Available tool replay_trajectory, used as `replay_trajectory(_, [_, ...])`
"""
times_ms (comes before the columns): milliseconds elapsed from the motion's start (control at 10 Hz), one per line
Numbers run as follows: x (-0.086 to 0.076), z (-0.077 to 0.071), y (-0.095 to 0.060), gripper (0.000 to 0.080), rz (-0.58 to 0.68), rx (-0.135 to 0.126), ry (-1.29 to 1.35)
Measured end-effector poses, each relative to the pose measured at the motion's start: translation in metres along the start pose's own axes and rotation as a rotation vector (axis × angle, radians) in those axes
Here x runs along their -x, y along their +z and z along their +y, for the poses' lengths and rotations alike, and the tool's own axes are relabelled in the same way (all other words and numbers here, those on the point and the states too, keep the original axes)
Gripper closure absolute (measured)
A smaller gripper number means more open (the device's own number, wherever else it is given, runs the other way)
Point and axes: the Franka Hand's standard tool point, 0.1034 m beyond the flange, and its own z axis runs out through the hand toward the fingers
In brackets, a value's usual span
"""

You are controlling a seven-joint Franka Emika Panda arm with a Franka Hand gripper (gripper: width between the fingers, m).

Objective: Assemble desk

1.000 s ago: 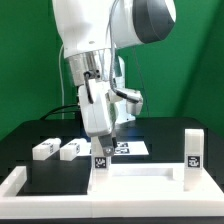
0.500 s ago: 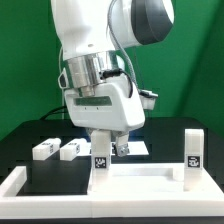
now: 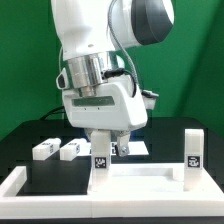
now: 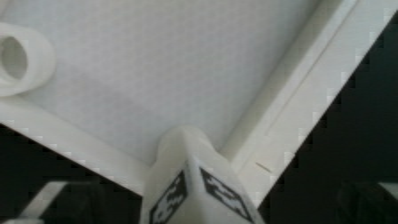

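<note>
The white desk slab (image 3: 140,181) lies at the front of the black table, raised rim up. One marked white leg (image 3: 99,161) stands upright at its corner on the exterior view's left, another (image 3: 193,148) at the right corner. My gripper (image 3: 108,148) hangs just above and behind the left leg. In the wrist view that leg (image 4: 192,188) stands between my gripper's (image 4: 210,206) fingers with dark gaps on both sides, so the jaws are open. The slab's inner face (image 4: 160,90) shows a round socket (image 4: 18,55). Two loose legs (image 3: 44,150) (image 3: 70,150) lie further left.
The marker board (image 3: 136,147) lies flat behind the slab, partly hidden by my arm. A green backdrop stands behind.
My wrist has turned about the upright left leg since one second ago. Over the last half second it has hardly moved. The slab and legs stay put.
</note>
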Motion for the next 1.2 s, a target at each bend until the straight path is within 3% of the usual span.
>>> replay_trajectory(200, [0.03,-0.016,-0.01,0.0151,-0.027,0.012,0.023])
replay_trajectory(300, [0.029,-0.02,-0.014,0.0151,-0.029,0.023,0.005])
replay_trajectory(700, [0.027,-0.018,-0.012,0.0151,-0.023,0.021,0.007])
replay_trajectory(800, [0.029,-0.017,-0.011,0.0151,-0.024,0.018,0.044])
replay_trajectory(1000, [0.055,0.005,-0.001,0.0151,-0.041,0.012,0.291])
replay_trajectory(1100, [0.066,0.012,0.003,0.0151,-0.052,0.022,0.381])
replay_trajectory(1200, [0.064,0.01,0.004,0.0151,-0.04,0.007,0.395])
